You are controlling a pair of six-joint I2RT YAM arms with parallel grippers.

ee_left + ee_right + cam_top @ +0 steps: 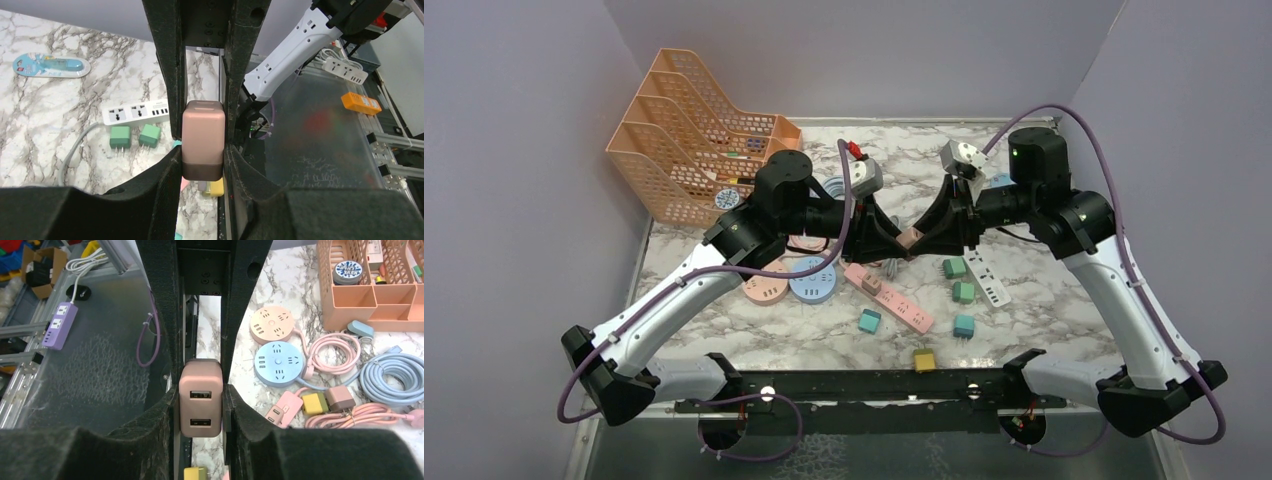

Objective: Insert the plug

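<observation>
Left claw (pixel 202 150) and right claw (pixel 200 400) meet above the table (pixel 1034 325), both clamped on one pink plug (pixel 909 238), clear of the pink power strip (pixel 894 300).

The pins of the rose-pink square charger plug (pixel 202 135) show in no view. Its flanks lie behind the black padded fingers of the left claw (pixel 202 161) and the right claw (pixel 200 405). Only a corner of a yellow cube (pixel 216 188) peeks out behind it. In the right wrist view the bottom edge cuts off a yellow block (pixel 195 473). Labels in the orange mesh file tray (pixel 686 130) are too small to read.
</observation>
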